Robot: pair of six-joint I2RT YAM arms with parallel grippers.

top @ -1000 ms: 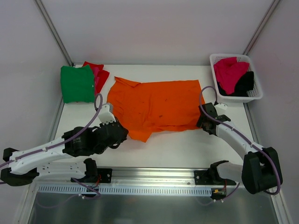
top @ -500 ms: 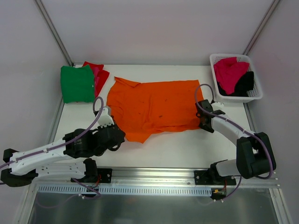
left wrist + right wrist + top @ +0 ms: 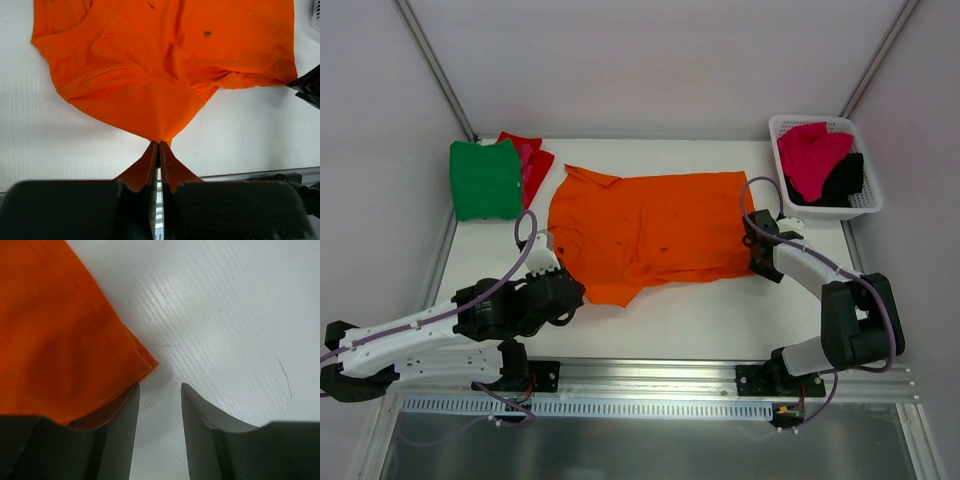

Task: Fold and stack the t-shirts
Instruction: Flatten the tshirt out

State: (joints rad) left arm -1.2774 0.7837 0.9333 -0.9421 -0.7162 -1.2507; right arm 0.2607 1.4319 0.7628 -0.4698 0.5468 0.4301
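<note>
The bright orange t-shirt (image 3: 650,232) lies spread flat mid-table. My left gripper (image 3: 580,292) is at its near-left tip; in the left wrist view the gripper (image 3: 159,143) is shut on that orange point of cloth (image 3: 150,75). My right gripper (image 3: 753,238) sits at the shirt's right edge. In the right wrist view it (image 3: 160,389) stands open over bare table, with the shirt's corner (image 3: 75,340) lying just beside its left fingertip (image 3: 127,405) and no cloth in the gap.
A folded green tee (image 3: 485,180) lies at the back left on a red one (image 3: 533,158). The white lattice basket (image 3: 820,122) at the back right holds a magenta-pink tee (image 3: 812,158) and a black one (image 3: 847,180).
The right gripper has moved back along the shirt's right edge and its jaws have narrowed. The left arm has drawn slightly toward the near left, still holding the shirt's tip.
</note>
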